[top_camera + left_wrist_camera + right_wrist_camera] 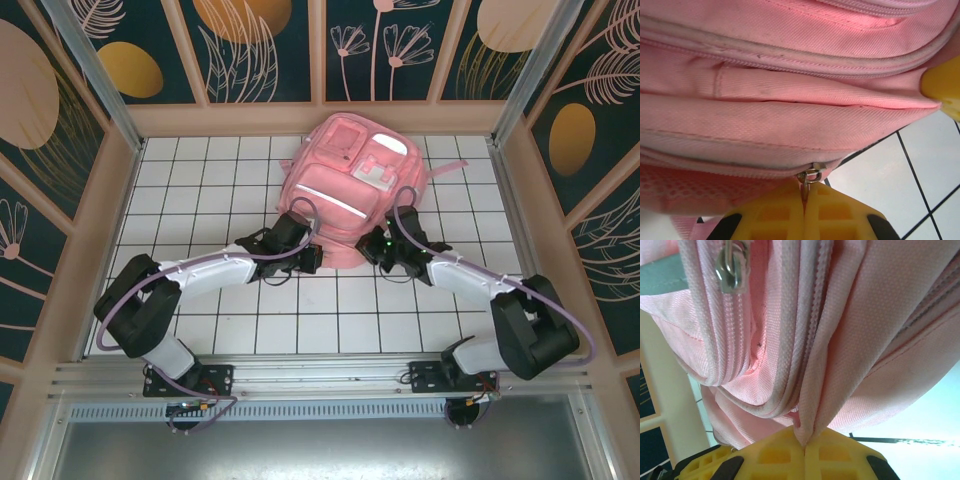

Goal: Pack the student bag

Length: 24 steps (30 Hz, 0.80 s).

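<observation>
The white-tiled worktop [200, 180] is carrying the student bag [350, 190], which is lying front pockets up, directly ahead of both end effectors and touching them at its near edge. Nothing loose is showing on the tiles around it, so I am judging that the filling is not what is going on now and that zipper work is the step in hand — whether opening or closing, I cannot tell. The left end effector [303, 257] and the right end effector [385, 250] are looking from above merely pressed into the pink cloth; the wrist cameras are giving the detail. There, the right end effector [805, 437] is pinching shut on a fabric fold [812, 390] hanging down into its fingers, seemingly bracing the bag, while the left end effector [805, 192] is clamping shut on the small metal zipper pull [810, 176] — too small to make out overhead. A second zipper slider [732, 270] is hanging untouched, up and left of the right fingers.
</observation>
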{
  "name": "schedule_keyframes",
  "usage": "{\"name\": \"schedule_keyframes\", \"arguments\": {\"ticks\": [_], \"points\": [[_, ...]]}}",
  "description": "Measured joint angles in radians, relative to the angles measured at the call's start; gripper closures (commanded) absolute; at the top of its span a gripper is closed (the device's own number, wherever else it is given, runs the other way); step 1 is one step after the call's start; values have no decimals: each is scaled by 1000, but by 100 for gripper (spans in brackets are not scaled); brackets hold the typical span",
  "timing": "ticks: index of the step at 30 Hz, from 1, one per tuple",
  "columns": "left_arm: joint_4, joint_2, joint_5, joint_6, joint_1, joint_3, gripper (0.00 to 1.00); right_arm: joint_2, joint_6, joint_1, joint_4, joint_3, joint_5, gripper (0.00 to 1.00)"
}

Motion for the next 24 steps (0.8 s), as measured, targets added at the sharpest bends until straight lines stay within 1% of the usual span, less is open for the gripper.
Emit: {"name": "schedule_keyframes", "arguments": {"ticks": [5, 14, 19, 20, 21, 22, 24], "points": [[0, -3, 2, 5, 0, -3, 100, -43, -66, -45, -66, 0, -4, 100], [6, -3, 8, 8, 0, -3, 100, -114, -182, -214, -192, -3, -45, 100], [27, -1, 45, 7, 0, -3, 100, -126, -243, -301, -242, -3, -52, 99], [32, 3, 55, 6, 0, -3, 100, -126, -251, -315, -250, -3, -52, 96], [37, 10, 67, 5, 0, -1, 100, -126, -257, -333, -258, -3, -53, 91], [40, 18, 79, 3, -1, 2, 100, -127, -261, -349, -262, -3, -57, 82], [42, 34, 89, -1, -2, 7, 100, -132, -269, -372, -266, -3, -49, 67]]}}
